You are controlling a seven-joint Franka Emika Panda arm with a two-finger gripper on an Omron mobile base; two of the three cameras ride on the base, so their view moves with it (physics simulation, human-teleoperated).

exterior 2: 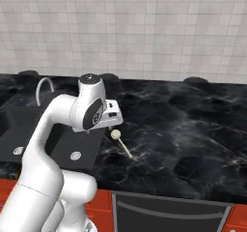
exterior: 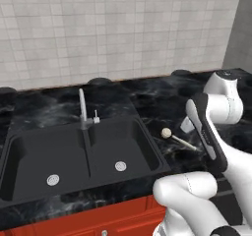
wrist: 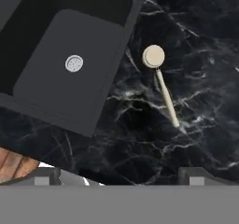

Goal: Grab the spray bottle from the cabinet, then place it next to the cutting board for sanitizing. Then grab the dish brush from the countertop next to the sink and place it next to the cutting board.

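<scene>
The dish brush (wrist: 160,83) lies on the black marble-look countertop (wrist: 205,55) just right of the sink (wrist: 70,41), its round cream head (exterior: 167,132) toward the basin and its thin handle (exterior 2: 125,148) pointing away. My gripper (wrist: 121,177) hovers above the counter, short of the handle's end. It is open, its two tips far apart with nothing between them. The double-basin sink (exterior: 74,151) has a slim silver faucet (exterior: 82,107). The spray bottle, the wall cabinet and the cutting board are out of view.
Red base cabinets (exterior: 74,225) run under the counter, and a dark appliance front with a bar handle (exterior 2: 169,208) sits right of them. Low dark round shapes (exterior 2: 195,80) stand along the tiled wall. A brown wood-grained patch (wrist: 14,167) shows past the counter's edge.
</scene>
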